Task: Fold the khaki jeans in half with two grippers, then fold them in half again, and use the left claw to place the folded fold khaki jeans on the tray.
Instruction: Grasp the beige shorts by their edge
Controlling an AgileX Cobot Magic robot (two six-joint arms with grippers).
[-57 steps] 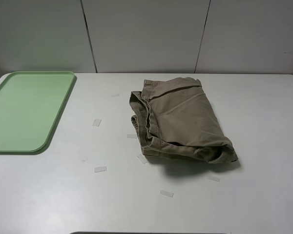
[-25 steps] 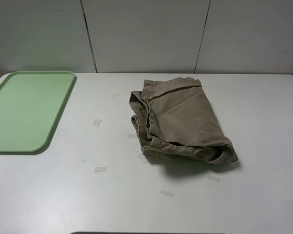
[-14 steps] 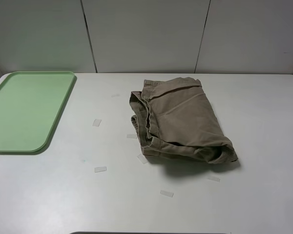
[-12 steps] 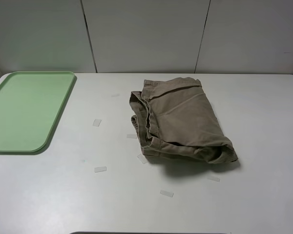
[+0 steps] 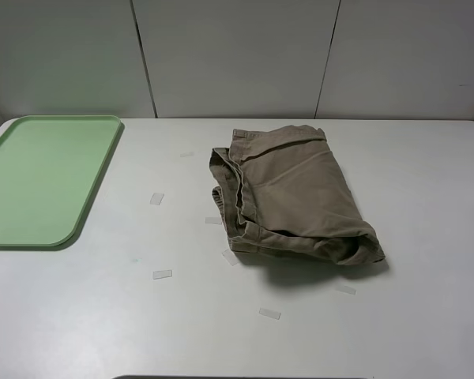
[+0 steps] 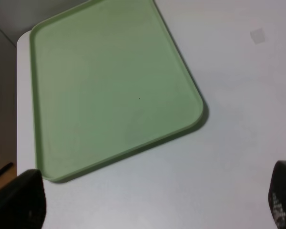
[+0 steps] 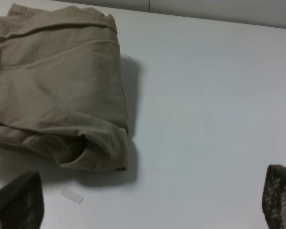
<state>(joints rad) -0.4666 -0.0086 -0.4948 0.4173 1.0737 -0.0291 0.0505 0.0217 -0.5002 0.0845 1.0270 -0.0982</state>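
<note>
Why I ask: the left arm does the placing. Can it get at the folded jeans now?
Probably yes: the khaki jeans lie uncovered, nothing stands between, and the left gripper has open jaws.

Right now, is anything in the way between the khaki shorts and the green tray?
Nothing visible blocks the way. Only bare table and a few small flat tape pieces lie between the khaki shorts and the tray.

Compared against the earlier high-view pictures: no change found. The khaki jeans (image 5: 292,197) show an identical outline and creases at mid-table. The tray (image 5: 39,181) shows no shift at far left. The tape marks (image 5: 162,275) match in place. The wrist views have no earlier pictures, so they cannot be compared.
</note>
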